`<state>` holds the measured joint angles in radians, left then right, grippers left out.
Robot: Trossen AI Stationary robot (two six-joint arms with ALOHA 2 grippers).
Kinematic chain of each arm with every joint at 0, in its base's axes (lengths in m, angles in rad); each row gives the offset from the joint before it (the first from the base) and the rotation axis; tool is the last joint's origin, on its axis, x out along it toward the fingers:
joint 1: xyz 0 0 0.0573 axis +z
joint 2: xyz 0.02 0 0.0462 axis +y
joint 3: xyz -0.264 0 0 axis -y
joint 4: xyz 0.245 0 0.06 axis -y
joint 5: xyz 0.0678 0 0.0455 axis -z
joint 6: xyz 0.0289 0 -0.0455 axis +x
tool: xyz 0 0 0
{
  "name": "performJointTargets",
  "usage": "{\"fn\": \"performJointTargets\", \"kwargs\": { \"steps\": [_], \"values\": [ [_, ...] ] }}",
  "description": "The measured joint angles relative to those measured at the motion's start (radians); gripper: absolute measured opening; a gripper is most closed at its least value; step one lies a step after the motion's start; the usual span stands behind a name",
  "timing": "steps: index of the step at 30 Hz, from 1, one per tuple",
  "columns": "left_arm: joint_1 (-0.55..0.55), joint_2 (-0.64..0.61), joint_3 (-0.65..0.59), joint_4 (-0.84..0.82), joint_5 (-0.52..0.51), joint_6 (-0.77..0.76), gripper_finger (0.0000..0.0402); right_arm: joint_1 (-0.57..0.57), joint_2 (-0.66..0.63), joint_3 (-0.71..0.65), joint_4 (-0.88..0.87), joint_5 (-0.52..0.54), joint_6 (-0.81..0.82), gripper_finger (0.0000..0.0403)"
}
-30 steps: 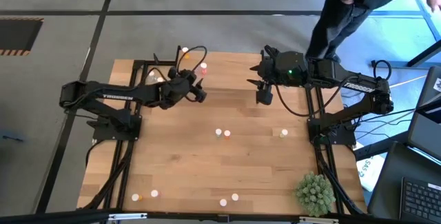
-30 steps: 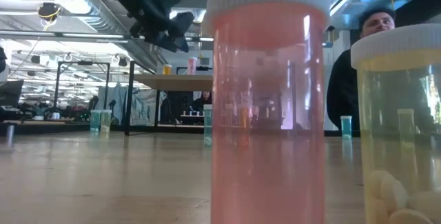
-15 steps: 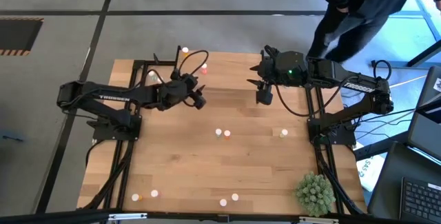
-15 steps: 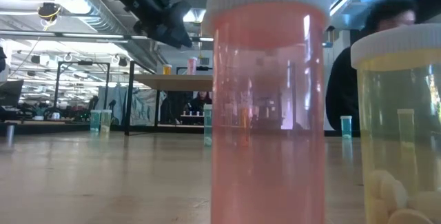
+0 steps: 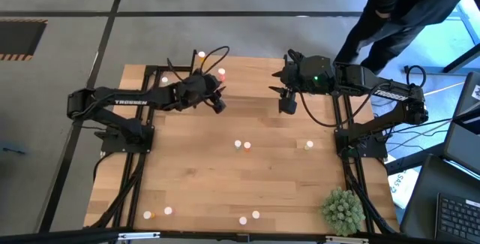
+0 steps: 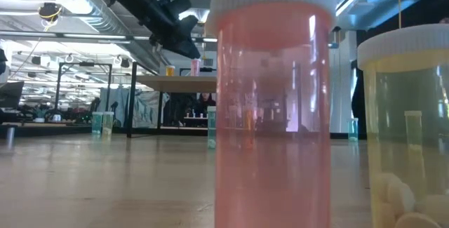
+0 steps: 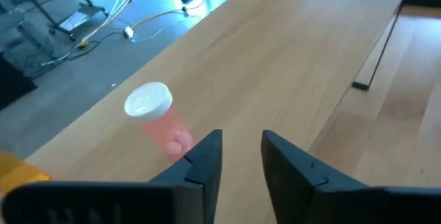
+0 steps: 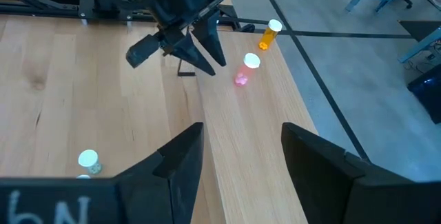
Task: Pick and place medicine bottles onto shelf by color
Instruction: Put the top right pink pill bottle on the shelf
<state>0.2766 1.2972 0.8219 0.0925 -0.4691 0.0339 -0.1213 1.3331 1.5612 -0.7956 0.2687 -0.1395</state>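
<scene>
The shelf [image 5: 177,75] stands along the middle of the table's far edge, its top [image 7: 275,58] carrying an orange bottle [image 5: 201,54] and a pink bottle [image 5: 221,71], both upright. My left gripper [image 5: 218,103] hovers by the shelf's left end, open by a narrow gap, with the pink bottle [image 7: 157,117] just beyond its fingertips [image 7: 241,148]. My right gripper [image 5: 287,106] hangs open above the far middle of the table [image 8: 241,141]. Several bottles stand loose: a pair at the table's middle [image 5: 242,146], one to their right [image 5: 309,145], others along the near edge [image 5: 250,217].
Directly in front of the low camera stand a pink bottle [image 6: 272,102] and a pale yellow one [image 6: 410,137]. A spiky green plant ball [image 5: 343,210] sits at the near right corner. A person [image 5: 405,11] stands beyond the far right corner. The arm bases flank the table.
My left gripper has moved only slightly, ending close to the pink bottle. The person beyond the far right corner has shifted to the right.
</scene>
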Motion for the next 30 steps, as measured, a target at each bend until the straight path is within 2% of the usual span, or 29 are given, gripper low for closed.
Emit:
{"fn": "performJointTargets", "kwargs": {
  "steps": [8, 10, 12, 22, 26, 30],
  "values": [
    [0.03, -0.016, 0.0, -0.014, 0.124, 0.124, 0.0011, 0.0, 0.0, 0.0, 0.0, 0.0, 0.0, 0.0198],
    [0.043, -0.019, 0.011, -0.051, 0.163, 0.15, 0.0004, 0.0, 0.0, 0.0, 0.0, 0.0, 0.0, 0.0198],
    [0.058, -0.017, 0.044, -0.158, 0.207, 0.16, 0.0005, 0.0, 0.0, 0.0, 0.0, 0.0, 0.0, 0.0198],
    [0.152, -0.011, 0.352, -0.65, 0.308, 0.158, 0.0, 0.0, 0.0, 0.0, 0.0, 0.0, 0.0, 0.0198],
    [0.192, 0.043, 0.494, -0.839, 0.326, 0.108, 0.0, 0.0, 0.0, 0.0, 0.0, 0.0, 0.0, 0.0198],
    [0.222, 0.11, 0.629, -0.958, 0.342, 0.076, 0.0, 0.0, 0.0, 0.0, 0.0, 0.0, 0.0, 0.0198]
  ]
}}
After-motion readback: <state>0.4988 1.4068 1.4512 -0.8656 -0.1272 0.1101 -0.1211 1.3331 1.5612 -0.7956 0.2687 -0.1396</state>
